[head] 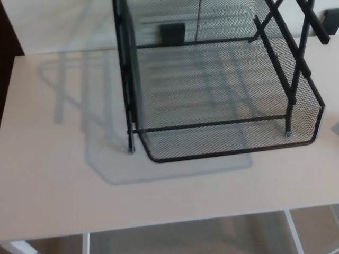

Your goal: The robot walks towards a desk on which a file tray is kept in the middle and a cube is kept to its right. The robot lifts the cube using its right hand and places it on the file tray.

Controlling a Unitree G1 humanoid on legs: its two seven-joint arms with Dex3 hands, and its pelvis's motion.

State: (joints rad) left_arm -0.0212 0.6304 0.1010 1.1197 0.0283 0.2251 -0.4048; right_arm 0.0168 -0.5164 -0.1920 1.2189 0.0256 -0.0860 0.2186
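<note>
A black wire-mesh file tray stands on a pale desk, filling the upper middle and right of the head view. Its lowest shelf holds nothing, and black uprights rise along its left and right sides toward upper shelves cut off by the top edge. No cube shows anywhere in this frame. Neither of my hands nor any part of my arms is in view.
The desk's front edge runs across the bottom, with white frame bars and floor below it. A wall rises behind the desk. A dark strip borders the far left. The tray's shadow falls on the desk to its left.
</note>
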